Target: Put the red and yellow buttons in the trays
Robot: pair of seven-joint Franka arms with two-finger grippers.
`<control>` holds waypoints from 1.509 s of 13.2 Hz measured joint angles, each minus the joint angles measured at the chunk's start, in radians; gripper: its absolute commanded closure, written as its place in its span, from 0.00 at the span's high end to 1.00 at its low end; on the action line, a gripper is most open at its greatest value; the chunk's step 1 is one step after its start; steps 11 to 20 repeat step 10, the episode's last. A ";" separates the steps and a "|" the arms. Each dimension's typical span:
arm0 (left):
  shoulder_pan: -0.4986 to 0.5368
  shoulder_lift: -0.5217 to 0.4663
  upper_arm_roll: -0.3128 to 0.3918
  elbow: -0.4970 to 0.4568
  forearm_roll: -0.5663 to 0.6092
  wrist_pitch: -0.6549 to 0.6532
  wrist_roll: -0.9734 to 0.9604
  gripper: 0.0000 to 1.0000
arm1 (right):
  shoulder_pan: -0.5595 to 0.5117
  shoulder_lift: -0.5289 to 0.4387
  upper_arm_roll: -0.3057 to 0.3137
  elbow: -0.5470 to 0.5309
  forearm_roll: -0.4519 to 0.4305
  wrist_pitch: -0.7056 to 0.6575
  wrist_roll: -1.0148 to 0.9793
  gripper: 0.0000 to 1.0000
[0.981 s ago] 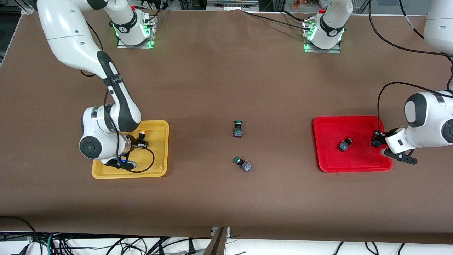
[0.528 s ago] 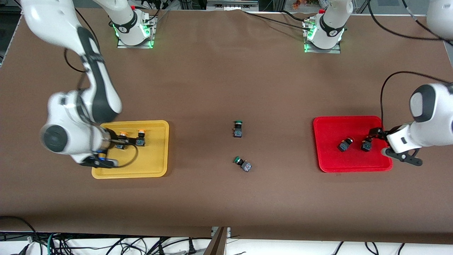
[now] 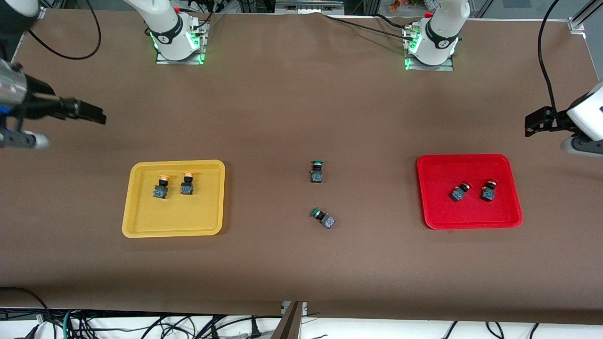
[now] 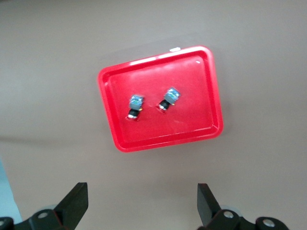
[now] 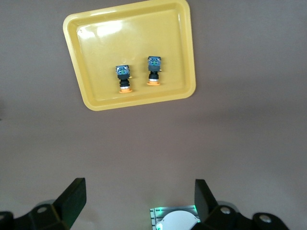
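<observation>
Two yellow-capped buttons (image 3: 161, 187) (image 3: 187, 184) stand side by side in the yellow tray (image 3: 141, 226), and they also show in the right wrist view (image 5: 124, 79) (image 5: 154, 71) in that tray (image 5: 182, 57). Two red-capped buttons (image 3: 459, 192) (image 3: 488, 190) lie in the red tray (image 3: 433, 212), and they also show in the left wrist view (image 4: 135, 106) (image 4: 169, 98) in that tray (image 4: 211, 91). My right gripper (image 3: 94, 114) is open and empty, high over the table at the right arm's end. My left gripper (image 3: 534, 123) is open and empty, high over the table at the left arm's end.
Two green-capped switches (image 3: 317, 171) (image 3: 323, 218) lie on the brown table between the trays. The arm bases (image 3: 176, 37) (image 3: 431, 42) stand along the edge farthest from the front camera. The right arm's base also shows in the right wrist view (image 5: 177, 218).
Both arms have let go of their buttons, lifted out of the trays and drawn back toward the table's ends. A second button now sits in each tray.
</observation>
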 measured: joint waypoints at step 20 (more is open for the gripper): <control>-0.371 -0.157 0.396 -0.211 -0.173 0.144 -0.143 1.00 | -0.036 -0.108 0.020 -0.080 -0.038 0.009 -0.064 1.00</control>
